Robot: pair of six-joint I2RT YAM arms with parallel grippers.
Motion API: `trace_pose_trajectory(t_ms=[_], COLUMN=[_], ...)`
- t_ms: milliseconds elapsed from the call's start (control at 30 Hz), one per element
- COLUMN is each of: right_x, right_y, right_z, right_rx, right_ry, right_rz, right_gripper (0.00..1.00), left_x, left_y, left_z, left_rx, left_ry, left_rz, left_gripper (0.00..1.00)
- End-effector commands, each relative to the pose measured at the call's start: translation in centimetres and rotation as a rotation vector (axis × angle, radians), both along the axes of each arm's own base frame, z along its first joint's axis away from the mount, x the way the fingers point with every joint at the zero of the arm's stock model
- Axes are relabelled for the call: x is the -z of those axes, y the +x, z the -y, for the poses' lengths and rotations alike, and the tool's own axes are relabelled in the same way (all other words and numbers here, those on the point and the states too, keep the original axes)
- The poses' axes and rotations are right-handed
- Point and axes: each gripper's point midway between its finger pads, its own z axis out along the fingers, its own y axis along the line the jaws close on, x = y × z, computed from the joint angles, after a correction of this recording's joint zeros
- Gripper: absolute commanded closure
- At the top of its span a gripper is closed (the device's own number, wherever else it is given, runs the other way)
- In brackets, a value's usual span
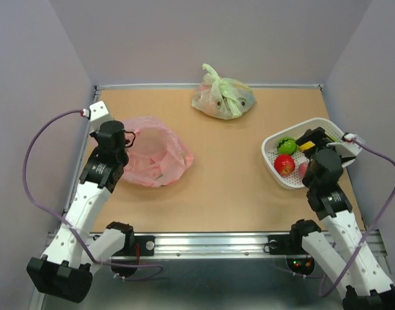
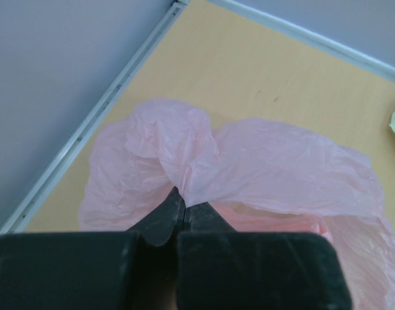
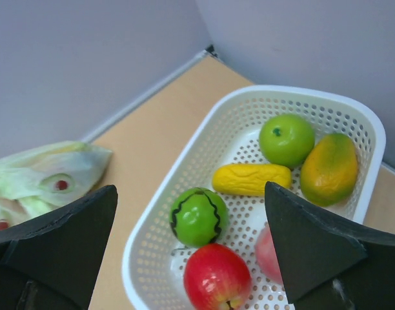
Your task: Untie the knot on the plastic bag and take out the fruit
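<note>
The pink plastic bag [image 1: 155,155] lies slack and crumpled at the left of the table, and no fruit shows inside it. My left gripper [image 1: 128,137] is shut on a fold of its rim, as the left wrist view [image 2: 180,196] shows, with pink film [image 2: 268,168] spreading beyond the fingertips. The fruit lies in a white basket [image 1: 273,139]: striped melon [image 3: 197,216], red apple [image 3: 217,278], yellow banana [image 3: 251,179], green apple [image 3: 286,139], orange-yellow piece [image 3: 328,168] and pinkish piece [image 3: 267,253]. My right gripper [image 1: 312,138] hangs open and empty just above the basket [image 3: 190,191].
A knotted pale green bag [image 1: 222,97] with fruit inside lies at the back middle and shows at the left in the right wrist view [image 3: 49,174]. The basket's rim [image 3: 152,219] stands near the right wall. Grey walls close the table at the left, back and right.
</note>
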Motion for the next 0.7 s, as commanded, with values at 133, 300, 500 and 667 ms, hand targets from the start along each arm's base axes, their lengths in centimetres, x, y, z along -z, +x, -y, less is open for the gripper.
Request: trace_pose_trajectory(t_ms=[133, 300, 500, 667], right_x=[-9.3, -11.5, -12.7, -12.7], right_y=[-4.8, -7.8, -10.8, -13.4], right_z=[-0.9, -1.1, -1.5, -1.5], right_rx=[-0.153, -0.214, -0.282, -0.316], right_ry=[0.012, -0.033, -0.096, -0.149], right_rz=[0.261, 0.321, 0.374, 0.418], right_gripper=[0.0, 0.0, 0.0, 0.0], left_x=[-2.5, -3.2, -5.6, -9.4], left_y=[-3.3, -5.4, -9.0, -13.7], left_z=[-2.8, -3.3, -3.6, -4.4], left_rx=[-0.136, -0.146, -0.117, -0.086], left_ry=[-0.047, -0.078, -0.141, -0.198], left_rz=[0.173, 0.222, 0.313, 0.457], left_gripper=[0.91, 0.55, 0.18, 0.01])
